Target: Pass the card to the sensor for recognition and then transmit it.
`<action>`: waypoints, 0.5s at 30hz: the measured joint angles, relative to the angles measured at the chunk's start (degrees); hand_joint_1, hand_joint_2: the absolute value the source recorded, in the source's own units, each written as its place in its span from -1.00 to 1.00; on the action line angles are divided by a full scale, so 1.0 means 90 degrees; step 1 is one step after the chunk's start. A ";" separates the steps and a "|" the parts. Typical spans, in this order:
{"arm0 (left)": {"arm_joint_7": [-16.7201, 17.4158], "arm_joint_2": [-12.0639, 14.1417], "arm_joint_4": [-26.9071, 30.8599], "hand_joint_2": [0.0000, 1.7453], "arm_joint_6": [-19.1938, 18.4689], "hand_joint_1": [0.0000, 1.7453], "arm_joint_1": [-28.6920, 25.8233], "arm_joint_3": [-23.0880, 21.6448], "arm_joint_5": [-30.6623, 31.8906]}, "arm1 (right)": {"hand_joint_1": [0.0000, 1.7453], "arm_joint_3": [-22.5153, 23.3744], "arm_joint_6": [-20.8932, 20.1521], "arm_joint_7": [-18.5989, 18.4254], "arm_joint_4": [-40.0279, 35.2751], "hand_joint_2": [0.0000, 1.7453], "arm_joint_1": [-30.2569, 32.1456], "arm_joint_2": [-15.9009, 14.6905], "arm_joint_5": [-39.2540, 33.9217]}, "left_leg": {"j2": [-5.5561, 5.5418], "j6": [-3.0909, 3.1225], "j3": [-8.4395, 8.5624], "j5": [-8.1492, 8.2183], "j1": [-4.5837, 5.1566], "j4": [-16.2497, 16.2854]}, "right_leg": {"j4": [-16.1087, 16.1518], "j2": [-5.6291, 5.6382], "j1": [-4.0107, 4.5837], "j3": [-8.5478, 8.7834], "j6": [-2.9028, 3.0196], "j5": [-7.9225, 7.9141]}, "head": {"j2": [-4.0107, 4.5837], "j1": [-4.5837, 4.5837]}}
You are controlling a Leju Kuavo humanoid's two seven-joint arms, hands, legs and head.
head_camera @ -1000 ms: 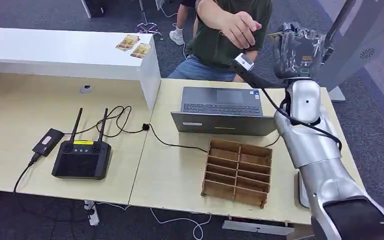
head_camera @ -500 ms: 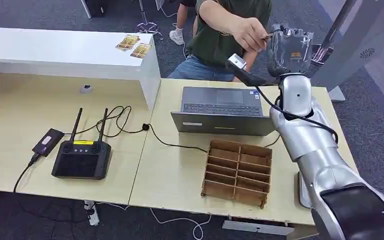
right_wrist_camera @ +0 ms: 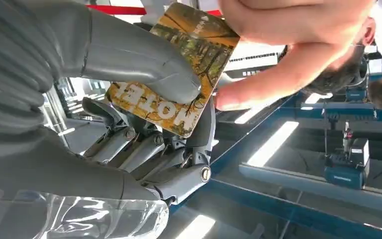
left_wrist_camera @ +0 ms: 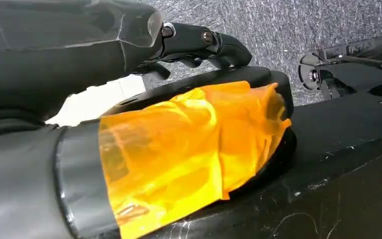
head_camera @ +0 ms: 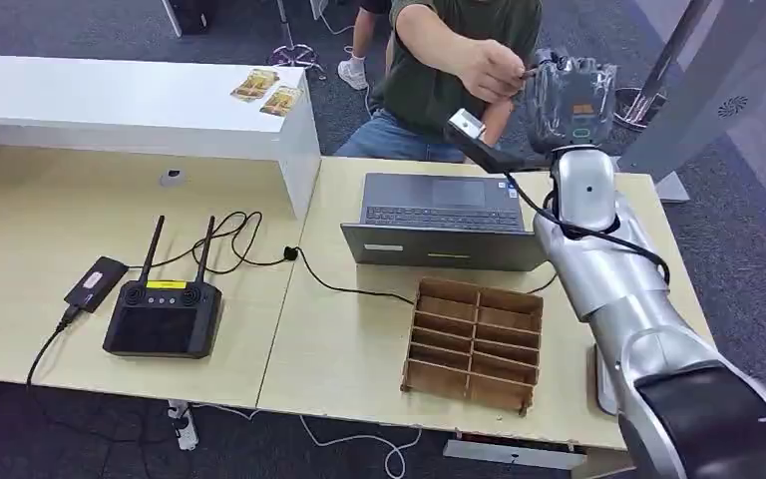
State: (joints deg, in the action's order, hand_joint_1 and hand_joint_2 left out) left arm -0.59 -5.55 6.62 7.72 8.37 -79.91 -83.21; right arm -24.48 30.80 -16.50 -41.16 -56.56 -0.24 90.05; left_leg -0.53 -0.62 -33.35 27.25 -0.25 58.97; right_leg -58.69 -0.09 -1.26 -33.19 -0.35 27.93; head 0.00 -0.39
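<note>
The right robot hand (head_camera: 569,100) was raised beyond the far edge of the laptop (head_camera: 444,205), and the card (right_wrist_camera: 174,74) was pinned between its thick thumb and its darker fingers (right_wrist_camera: 144,149). A person's hand (head_camera: 489,68) had hold of the same card at its other end, thumb and finger on the edge, so both were gripping it at once. This looked like the hand-over, judging by the task.

To do it well, the robot hand should keep a steady pinch and hold the arm quiet until the person's grip is plainly firm, then ease the thumb off rather than snatch away (a card this thin would slip or flick if released abruptly). No pulling against the person's fingers.

The left robot hand (left_wrist_camera: 194,45) hung low over grey carpet; whether its fingers were curled or spread I could not tell.

Compared with a second before, the person's hand had been short of the robot hand, reaching with nothing between its fingers; now it had closed on the card. The right arm had swung slightly toward the laptop's side, meeting that reach. The wooden tray (head_camera: 474,344) and the remote controller on the table (head_camera: 349,329) had not moved.
</note>
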 joint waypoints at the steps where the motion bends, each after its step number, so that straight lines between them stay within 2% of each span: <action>1: 0.0000 0.0000 0.0000 -1.00 0.0000 -1.00 0.0000 0.0000 -0.0005 | 1.00 -0.0002 0.0000 0.0024 0.0002 1.00 -0.0003 0.0002 0.0000 | -0.0001 0.0000 -0.0001 0.0000 0.0000 0.0000 | 0.0000 -0.0001 0.0000 0.0000 0.0000 0.0000 | 0.0000 -0.0002; 7: 0.0000 0.0000 0.0002 -1.00 -0.0002 -1.00 0.0002 0.0000 -0.0017 | 1.00 -0.0005 0.0000 0.0068 0.0010 1.00 -0.0008 0.0027 -0.0049 | -0.0005 0.0000 -0.0004 0.0000 0.0000 0.0000 | 0.0000 -0.0004 0.0000 -0.0001 0.0000 0.0000 | 0.0000 -0.0002; 8: 0.0000 0.0000 0.0002 -1.00 -0.0002 -1.00 0.0002 0.0000 -0.0024 | -1.00 -0.0005 0.0000 0.0083 0.0012 1.00 -0.0008 0.0032 -0.0063 | -0.0005 0.0000 -0.0004 0.0000 0.0000 0.0000 | 0.0000 -0.0004 0.0000 -0.0002 0.0000 0.0000 | 0.0000 -0.0002; 15: 0.0002 0.0000 0.0002 -1.00 -0.0002 -1.00 0.0004 -0.0002 -0.0068 | -1.00 0.0007 -0.0117 0.0194 0.0022 1.00 -0.0010 0.0085 -0.0408 | -0.0003 0.0000 -0.0005 0.0000 0.0000 0.0000 | 0.0001 -0.0001 0.0000 -0.0004 0.0000 0.0000 | 0.0000 -0.0002</action>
State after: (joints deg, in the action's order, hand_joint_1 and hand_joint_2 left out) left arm -0.57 -5.55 6.64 7.69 8.40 -79.93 -83.82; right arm -24.41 29.75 -14.75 -40.96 -56.65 0.52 86.38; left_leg -0.55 -0.63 -33.39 27.26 -0.24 58.97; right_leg -58.69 -0.09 -1.26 -33.22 -0.35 27.93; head 0.00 -0.42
